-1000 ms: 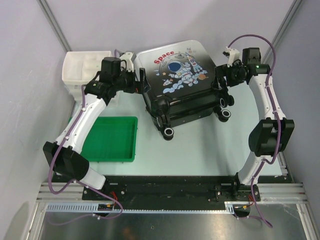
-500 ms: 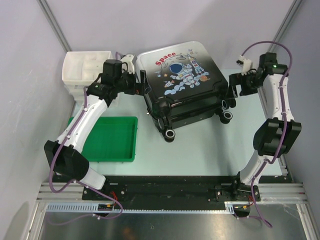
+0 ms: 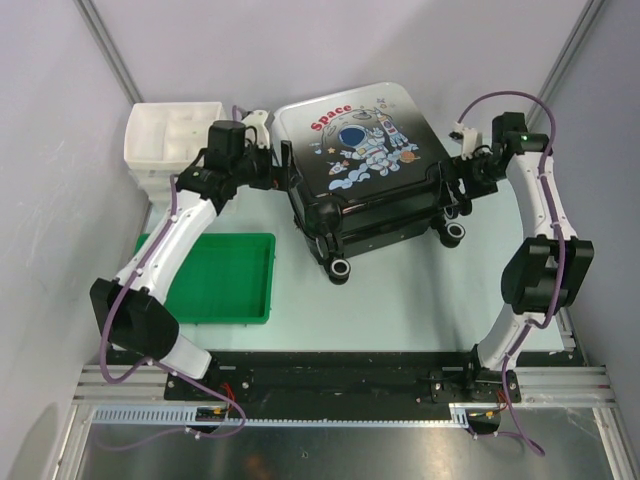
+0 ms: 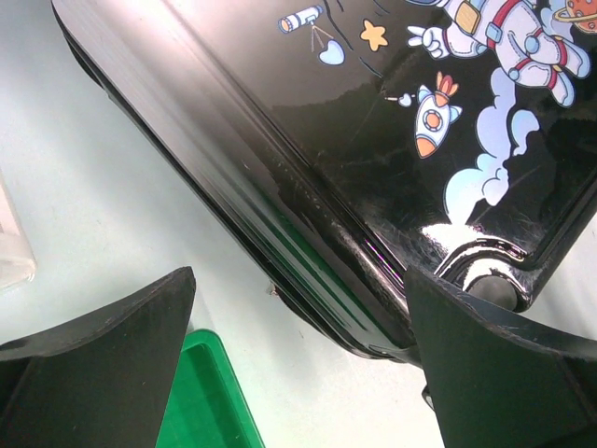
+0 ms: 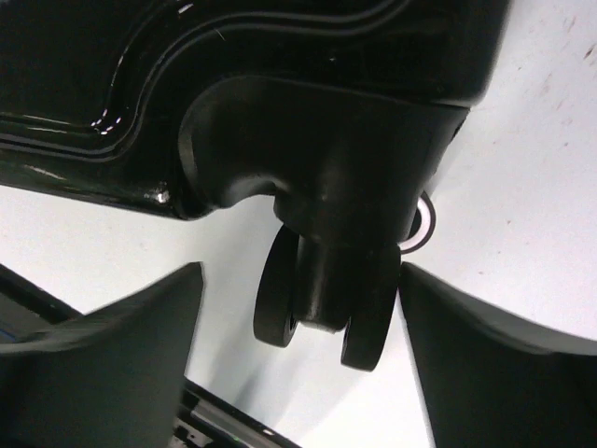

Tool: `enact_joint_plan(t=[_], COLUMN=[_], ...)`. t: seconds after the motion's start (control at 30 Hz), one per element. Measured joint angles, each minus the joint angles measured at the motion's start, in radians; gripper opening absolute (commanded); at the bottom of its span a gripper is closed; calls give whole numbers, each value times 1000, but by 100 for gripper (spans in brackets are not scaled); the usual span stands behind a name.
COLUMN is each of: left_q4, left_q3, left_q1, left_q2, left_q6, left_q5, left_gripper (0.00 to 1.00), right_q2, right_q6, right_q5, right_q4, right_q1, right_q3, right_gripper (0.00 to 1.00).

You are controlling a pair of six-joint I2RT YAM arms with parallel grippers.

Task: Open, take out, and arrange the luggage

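Note:
The luggage [image 3: 360, 165], a hard-shell suitcase with an astronaut cartoon and "Space" lettering, lies closed at the back middle of the table, wheels toward me. My left gripper [image 3: 287, 175] is open at its left side; in the left wrist view the glossy black shell edge [image 4: 308, 233] runs between the spread fingers [image 4: 103, 359]. My right gripper [image 3: 452, 188] is open at the right corner. In the right wrist view a black twin wheel [image 5: 322, 299] sits between the fingers [image 5: 107, 364], which are not closed on it.
A white compartmented box [image 3: 170, 140] stands at the back left. A flat green tray [image 3: 220, 280] lies front left and shows in the left wrist view [image 4: 201, 401]. Another suitcase wheel [image 3: 340, 268] points toward the front. Grey walls close in both sides.
My right gripper swung out to the right away from the suitcase, then came back to its right wheel. The left arm and the suitcase have barely moved.

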Motion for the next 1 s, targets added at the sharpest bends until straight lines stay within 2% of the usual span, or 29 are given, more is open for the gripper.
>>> enact_joint_plan(t=[0.07,0.1,0.17,0.2,0.23,0.33,0.43,0.57,0.6,0.63,0.7,0.8,0.87,1.0], left_q4=[5,8,10,13,19,30,47,17,7,6,4,10,35,47], left_q3=[2,4,20,33,47,97,180,287,326,359,429,536,580,590], left_q1=[0,0,0,0,-1,-5,-10,-14,-14,-14,-16,-22,-26,-28], left_q2=[9,19,45,66,87,158,253,340,367,395,451,535,575,565], left_q6=[0,-1,-3,-5,-7,-8,-8,4,12,21,41,72,95,123], left_q5=[0,0,0,0,-1,4,49,74,79,81,85,85,87,112], left_gripper=[100,100,100,100,100,98,96,95,96,96,97,100,100,100], right_q2=[7,16,35,43,43,-2,-103,-254,-296,-331,-389,-482,-512,-543], right_q6=[8,7,5,23,31,37,42,106,137,176,247,283,278,236], right_q5=[8,11,8,-2,-23,-72,-84,-56,-36,-21,-7,-77,-133,-238], right_q4=[18,19,14,16,18,72,152,154,141,125,104,63,42,-17], right_q1=[16,16,6,-6,-19,-31,-28,11,39,71,141,259,285,201], right_q3=[0,0,0,-1,-6,-76,-202,-360,-397,-425,-481,-545,-548,-515], right_gripper=[63,43,23,4,0,0,0,0,35,61,99,100,100,100])
